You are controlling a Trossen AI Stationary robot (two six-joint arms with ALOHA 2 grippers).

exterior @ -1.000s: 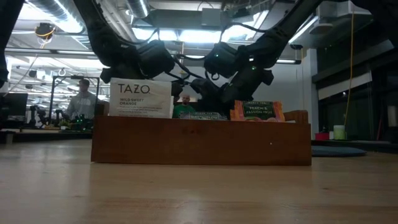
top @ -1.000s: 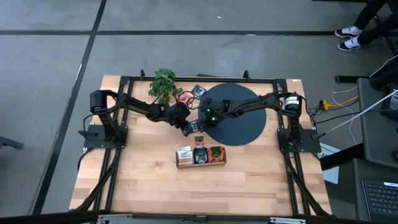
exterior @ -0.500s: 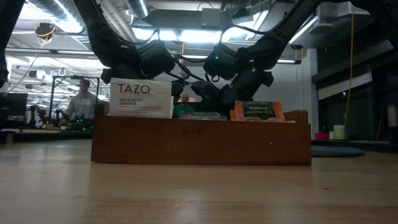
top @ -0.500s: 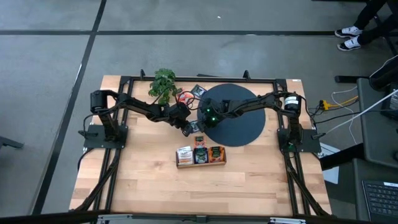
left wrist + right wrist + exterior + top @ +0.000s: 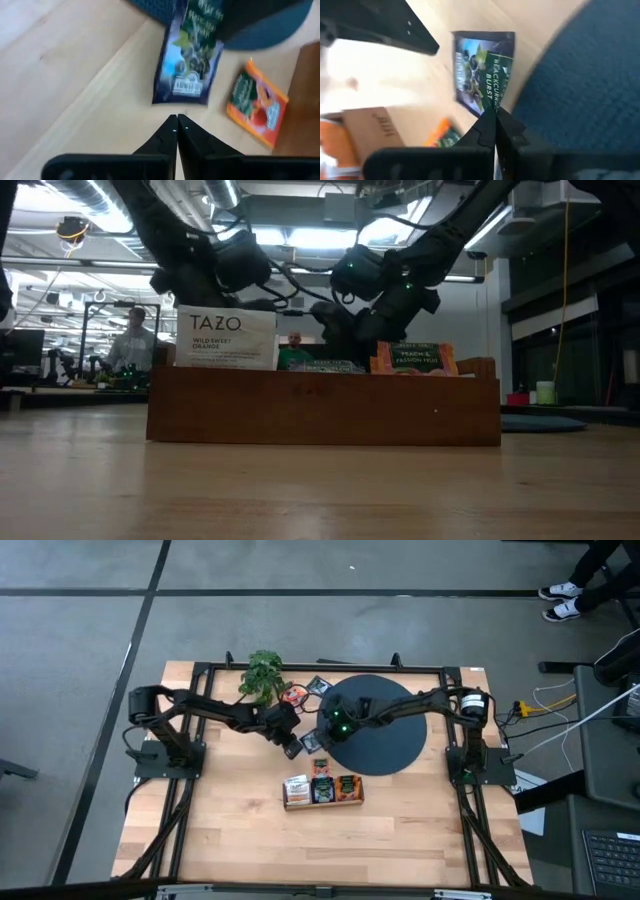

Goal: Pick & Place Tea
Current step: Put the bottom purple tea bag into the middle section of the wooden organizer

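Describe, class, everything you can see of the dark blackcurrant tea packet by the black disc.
The blackcurrant tea packet is a flat, glossy, dark blue sachet printed with berries, leaves and a green label band. It is held just above the wooden table, one edge by the black disc. The shut right pincer pinches its near edge; the shut left pincer points at it, apart. An orange packet lies beside it.

Black disc (image 5: 385, 735) on wooden table (image 5: 240, 830), green plant (image 5: 262, 672) at the far edge.

The table (image 5: 240, 830) is pale, smooth wood; the tea packets (image 5: 189, 55) look glossy; the disc (image 5: 395, 745) looks matt and dark.
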